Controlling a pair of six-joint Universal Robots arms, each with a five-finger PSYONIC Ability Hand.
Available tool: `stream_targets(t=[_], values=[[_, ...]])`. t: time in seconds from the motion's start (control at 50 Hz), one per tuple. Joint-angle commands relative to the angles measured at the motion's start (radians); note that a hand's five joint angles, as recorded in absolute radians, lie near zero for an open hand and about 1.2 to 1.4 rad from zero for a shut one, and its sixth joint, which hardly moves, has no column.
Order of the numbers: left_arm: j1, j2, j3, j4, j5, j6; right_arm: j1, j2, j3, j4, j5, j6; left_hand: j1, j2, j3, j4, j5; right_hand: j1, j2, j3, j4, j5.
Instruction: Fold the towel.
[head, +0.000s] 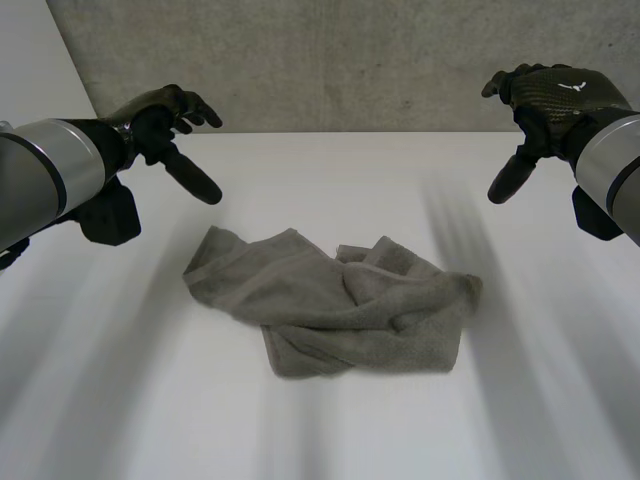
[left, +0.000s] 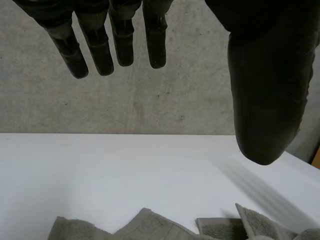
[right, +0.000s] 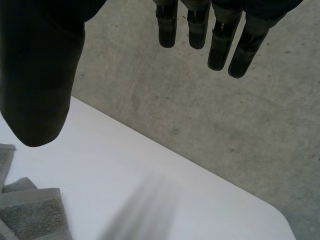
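1. Spotted the grey towel (head: 335, 315) crumpled on the white table (head: 320, 440), long axis running side to side between the arms.
2. Caught the left hand (head: 165, 125) up off the towel's left end, well apart: fingers (left: 100, 50) straight and spread, holding nothing.
3. Caught the right hand (head: 545, 100) mirrored off the towel's right end, likewise splayed, touching nothing.
4. Judged neither hand clearly nearer; reckoned on a reach down and inward.

A plain grey-brown towel (head: 335, 315) lies on the white table (head: 330, 180) before a mottled grey concrete wall (head: 340, 60).
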Motion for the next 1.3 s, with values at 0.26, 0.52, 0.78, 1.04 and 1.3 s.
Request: stream_targets(t=[0.26,0.52,0.78,1.04,1.3], values=[[-0.104,0.011,-0.026,0.012,-0.253,0.157,0.005,-0.017,0.010,-0.009,0.073,0.021,0.016,0.017,0.017,0.028,0.004,-0.058,-0.068,-0.072,-0.084,-0.060],[-0.142,0.023,-0.029,0.035,-0.260,0.164,0.014,-0.014,0.008,-0.014,0.070,0.017,-0.004,-0.004,-0.004,0.008,-0.017,-0.058,-0.068,-0.072,-0.084,-0.060],[-0.141,0.022,-0.030,0.067,-0.245,0.170,-0.003,-0.014,-0.001,-0.017,0.038,0.017,-0.031,-0.030,-0.030,-0.019,-0.043,-0.058,-0.068,-0.072,-0.084,-0.060],[-0.158,-0.065,-0.046,0.233,0.066,0.301,-0.100,0.061,0.028,0.044,-0.194,-0.309,-0.016,-0.015,-0.015,-0.004,-0.029,-0.058,-0.068,-0.072,-0.084,-0.060],[-0.222,-0.521,0.174,0.297,0.229,0.315,-0.115,0.276,0.183,-0.092,-0.258,-0.197,0.063,0.064,0.063,0.075,0.050,-0.058,-0.068,-0.072,-0.084,-0.060]])
